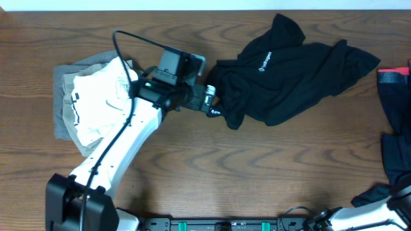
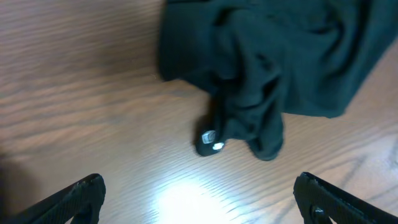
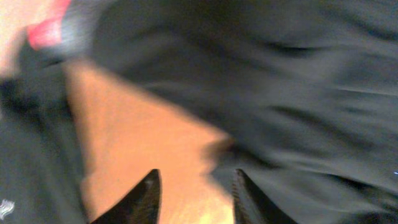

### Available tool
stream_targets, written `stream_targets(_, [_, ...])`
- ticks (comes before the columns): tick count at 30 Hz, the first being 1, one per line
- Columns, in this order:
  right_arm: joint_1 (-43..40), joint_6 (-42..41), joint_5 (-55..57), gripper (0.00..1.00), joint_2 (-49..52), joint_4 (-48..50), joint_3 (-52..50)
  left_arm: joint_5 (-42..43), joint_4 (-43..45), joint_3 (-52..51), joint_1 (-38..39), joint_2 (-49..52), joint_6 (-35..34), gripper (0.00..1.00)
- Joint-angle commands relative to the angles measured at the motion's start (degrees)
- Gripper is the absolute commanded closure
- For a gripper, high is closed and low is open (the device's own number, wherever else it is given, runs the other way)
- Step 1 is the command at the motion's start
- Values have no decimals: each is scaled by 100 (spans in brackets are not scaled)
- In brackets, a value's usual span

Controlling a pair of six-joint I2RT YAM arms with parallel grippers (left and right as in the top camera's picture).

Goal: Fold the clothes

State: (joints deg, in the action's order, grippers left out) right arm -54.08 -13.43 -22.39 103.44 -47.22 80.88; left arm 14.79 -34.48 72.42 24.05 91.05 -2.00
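right claw (image 3: 194, 186) over blurred black garment (image 3: 280, 93)

Wood-grain table (image 1: 270, 173) with a soft sheen, matt black cloth shirt (image 1: 289, 77), pale matt cloth pile (image 1: 90, 106) at left, my left fingers (image 2: 79, 196) matt black plastic.

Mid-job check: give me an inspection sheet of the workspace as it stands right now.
Surface: wooden table, bare wood at centre.
Job's things: black shirt crumpled, unfolded; light clothes pile stacked at left; dark garments at the right edge.
Clutter: nothing seen.
Grippers: left gripper open, just short of the black shirt; right gripper open above dark fabric, view blurred.
Cables: black cable loops up beside the light clothes pile.
Surroundings: nothing seen.
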Motion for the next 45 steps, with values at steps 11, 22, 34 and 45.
stream_targets(11, [2321,732,-907,54,-337,-122,107,-992,881,94,776,1613,479,1])
stream_targets(22, [2747,732,-498,53,-337,-190,107,-1209,581,94,933,1912,1056,94])
stream_targets(34, [2756,730,-433,52,-334,-107,-44,-3755,-376,446,223,1067,-284,94])
stream_targets(45, [3484,664,-319,42,-304,931,-1255,-2994,-262,914,-240,800,-623,94])
